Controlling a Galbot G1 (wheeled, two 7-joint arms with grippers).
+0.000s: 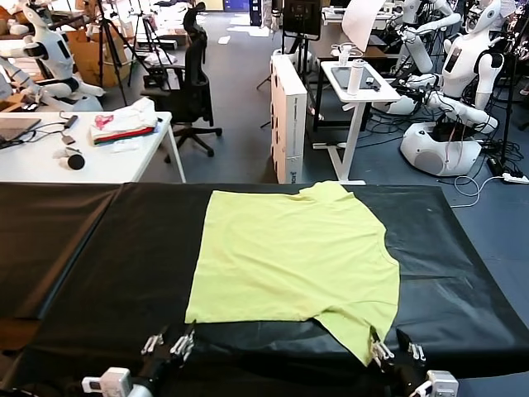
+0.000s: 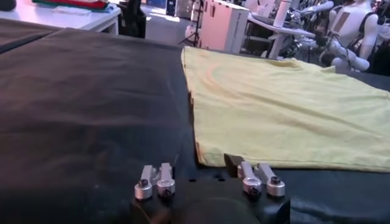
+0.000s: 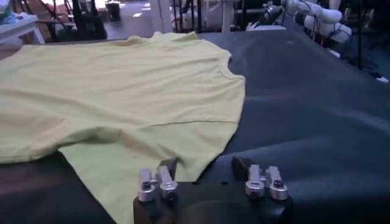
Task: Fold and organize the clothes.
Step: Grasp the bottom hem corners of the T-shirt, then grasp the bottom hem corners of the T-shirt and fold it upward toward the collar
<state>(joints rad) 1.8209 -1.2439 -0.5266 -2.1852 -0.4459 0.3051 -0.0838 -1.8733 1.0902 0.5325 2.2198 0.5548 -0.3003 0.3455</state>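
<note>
The lime yellow-green short-sleeved cotton T-shirt (image 1: 289,256) lay flat and spread open on the long table covered with black cloth (image 1: 99,265). Its ribbed neck was at the right side and its straight hem was at the left. My left gripper (image 2: 203,165) was low on the black cloth at the near left corner of this T-shirt, just at the hem. Its two fingers (image 2: 231,163) stood apart, one on each side of the corner, and they had not closed on the fabric. From the wrist camera I could not tell if the inner finger touched the hem or was only just beside it. My right gripper (image 3: 206,164) was at the near right corner of the T-shirt, where the sleeve reaches closest to me. Its fingers (image 3: 241,163) stood apart too, with the edge of the sleeve lying between them, and the fabric was not lifted. Well beyond the T-shirt, on the far left, stood a white table (image 1: 157,153) with a heap of white, pink and red fabric (image 1: 124,124), and beside it a black office chair (image 1: 192,74).
</note>
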